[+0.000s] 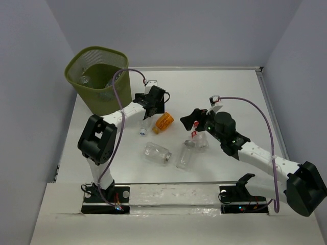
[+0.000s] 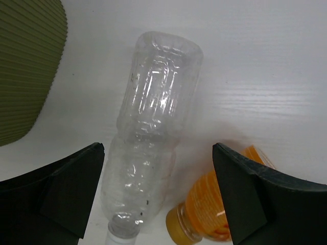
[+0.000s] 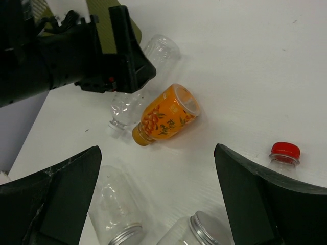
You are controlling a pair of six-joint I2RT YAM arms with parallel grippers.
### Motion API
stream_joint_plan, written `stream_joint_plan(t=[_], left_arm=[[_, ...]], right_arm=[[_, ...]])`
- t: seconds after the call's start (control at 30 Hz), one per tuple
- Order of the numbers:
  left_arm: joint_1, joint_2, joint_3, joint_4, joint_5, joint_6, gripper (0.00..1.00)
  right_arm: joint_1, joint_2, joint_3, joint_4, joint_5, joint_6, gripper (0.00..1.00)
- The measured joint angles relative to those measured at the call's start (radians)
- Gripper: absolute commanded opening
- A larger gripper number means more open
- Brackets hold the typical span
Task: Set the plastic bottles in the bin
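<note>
Presently, at the far-left corner of the white table [image 1: 230, 97], the olive-green mesh bin [image 1: 94, 99] is seen upright, one clear bottle [image 1: 84, 79] already lying inside. Both pincers are noted as released and empty: the left gripper [image 2: 158, 194] is spread either side of a clear ribbed plastic bottle [image 2: 153, 112] lying near the bin, and the right gripper [image 3: 158, 199] is held wide above mid-table. An orange bottle [image 3: 166, 115] is recorded just beside the ribbed one, with a red-capped bottle [image 3: 284, 153] and two silver-lidded clear bottles [image 3: 115, 214] nearer the arms.

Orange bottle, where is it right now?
In the top view, the orange bottle lies on its side mid-table, just right of the left hand and a clear bottle.
</note>
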Motion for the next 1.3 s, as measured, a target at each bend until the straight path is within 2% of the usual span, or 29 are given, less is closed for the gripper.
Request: stream_joint_plan(t=[0.27,0.37,0.4,0.43,0.5,0.57,0.73,0.93,1.3], left_arm=[[0.098,0.181,0.114,0.041,0.002,0.040,0.98],[0.113,0.235,0.148,0.055,0.028,0.054,0.90],[0.113,0.247,0.153,0.057,0.035,0.057,0.77],[0.113,0.251,0.154,0.061,0.043,0.060,0.70],[0.113,0.257,0.154,0.066,0.059,0.066,0.61],[0.113,0.257,0.154,0.072,0.072,0.068,0.57],[0.115,0.250,0.154,0.089,0.093,0.071,0.53],[0.114,0.103,0.152,0.088,0.143,0.068,0.52],[0.094,-0.407,0.148,0.179,0.203,0.069,0.52]], right_arm=[[0.000,0.047,-0.001,0.038,-0.076,0.013,0.98],[0.000,0.100,0.004,0.048,-0.089,0.040,0.99],[0.000,0.130,0.013,0.056,-0.094,0.056,0.99],[0.000,0.157,0.022,0.059,-0.100,0.073,0.99],[0.000,0.218,0.042,0.074,-0.109,0.111,1.00],[0.000,0.293,0.068,0.104,-0.123,0.152,1.00],[0.000,0.474,0.142,0.151,-0.158,0.248,1.00],[0.000,0.604,0.216,0.166,-0.148,0.318,1.00],[0.000,0.789,0.367,0.167,-0.154,0.376,1.00]])
